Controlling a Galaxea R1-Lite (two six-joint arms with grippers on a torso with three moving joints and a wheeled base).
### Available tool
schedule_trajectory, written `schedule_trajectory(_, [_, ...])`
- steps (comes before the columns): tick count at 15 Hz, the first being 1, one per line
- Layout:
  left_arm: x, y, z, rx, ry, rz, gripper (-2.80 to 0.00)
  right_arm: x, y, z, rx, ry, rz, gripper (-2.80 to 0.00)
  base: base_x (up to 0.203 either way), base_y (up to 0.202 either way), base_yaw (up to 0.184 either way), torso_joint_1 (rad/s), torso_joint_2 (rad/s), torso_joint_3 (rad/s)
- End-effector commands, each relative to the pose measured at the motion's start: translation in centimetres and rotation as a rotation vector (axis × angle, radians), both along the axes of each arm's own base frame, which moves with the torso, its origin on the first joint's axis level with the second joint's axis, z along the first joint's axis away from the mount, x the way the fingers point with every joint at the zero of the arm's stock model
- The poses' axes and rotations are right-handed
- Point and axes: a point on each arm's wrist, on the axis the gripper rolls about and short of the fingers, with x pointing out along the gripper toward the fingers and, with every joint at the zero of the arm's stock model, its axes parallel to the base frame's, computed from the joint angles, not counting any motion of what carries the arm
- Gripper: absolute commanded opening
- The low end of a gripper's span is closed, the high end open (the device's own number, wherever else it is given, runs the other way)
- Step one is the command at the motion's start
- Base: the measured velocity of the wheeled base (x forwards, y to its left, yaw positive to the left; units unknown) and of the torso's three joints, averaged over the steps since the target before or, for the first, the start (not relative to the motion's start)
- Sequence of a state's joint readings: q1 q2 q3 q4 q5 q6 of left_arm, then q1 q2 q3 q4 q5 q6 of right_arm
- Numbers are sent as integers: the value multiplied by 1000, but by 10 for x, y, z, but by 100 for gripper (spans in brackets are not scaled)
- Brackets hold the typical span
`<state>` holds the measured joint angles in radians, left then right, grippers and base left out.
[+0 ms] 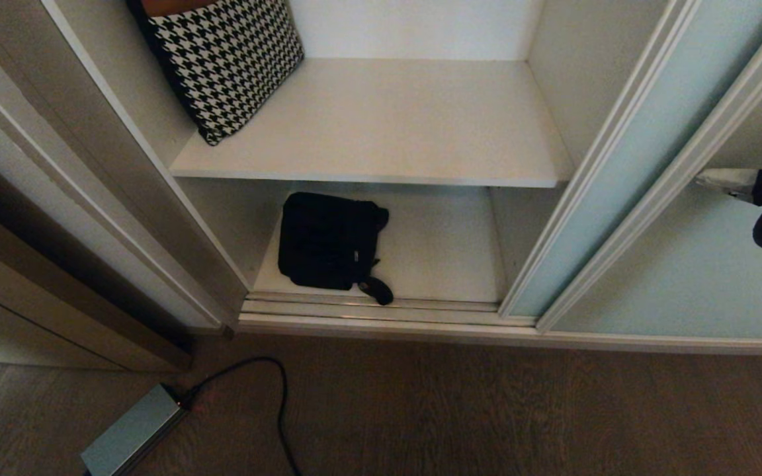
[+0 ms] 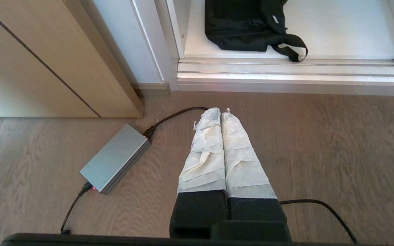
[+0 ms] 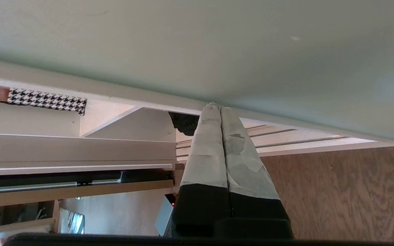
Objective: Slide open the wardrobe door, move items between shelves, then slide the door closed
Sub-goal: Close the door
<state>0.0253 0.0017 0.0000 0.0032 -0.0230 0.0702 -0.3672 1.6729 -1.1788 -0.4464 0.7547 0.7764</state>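
The wardrobe stands open on its left half, and the sliding wardrobe door [image 1: 626, 165], a pale blue-green frosted panel in a thin off-white frame, sits pushed over to the right, running from about one o'clock down to five o'clock in the head view. Inside, the upper shelf [image 1: 387, 132] carries a black-and-white houndstooth cushion [image 1: 225, 63] leaning into its left corner at eleven o'clock. Below it, on the lower shelf [image 1: 447, 251], lies the black fabric bag [image 1: 328, 241], flat and toward the left side, near the centre of the head view, with one strap [image 1: 378, 291] curling forward to the edge of the door track [image 1: 368, 307]. The right gripper [image 1: 718, 178] reaches in from three o'clock with its tape-wrapped fingers [image 3: 214, 136] pressed together and holding nothing; its tip lies right at the door's frosted glass near the frame, though actual contact cannot be judged. The left gripper [image 2: 221, 111] hangs low over the wooden floor [image 2: 337, 147] in front of the wardrobe, its wrapped fingers likewise closed tight and empty, pointing toward the track. A grey power brick [image 2: 116, 159] with a black cable [image 2: 176, 116] lies on the floor at seven o'clock in the head view, just beside that gripper.
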Motion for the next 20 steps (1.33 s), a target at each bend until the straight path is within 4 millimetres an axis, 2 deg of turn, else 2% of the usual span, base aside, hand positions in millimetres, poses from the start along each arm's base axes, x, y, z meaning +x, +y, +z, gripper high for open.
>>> schedule_trajectory(1, [0,0,0,0,1,1,-280,9,1,-2,4,6,-35,-280,0,0,0,0,0,0])
schedule_trajectory(6, [0,0,0,0,0,0,-280,15,5,-3,4,8,-44,-280,0,0,0,0,0,0])
schedule_trajectory(12, [0,0,0,0,1,-1,-280,11,32,1,-3,-3,30,-280,0,0,0,0,0,0])
schedule_trajectory(16, [0,0,0,0,1,0,-280,3,58,8,-11,-29,108,-280,0,0,0,0,0,0])
schedule_trajectory(20, [0,0,0,0,1,0,-280,-4,98,0,-16,-55,234,-280,0,0,0,0,0,0])
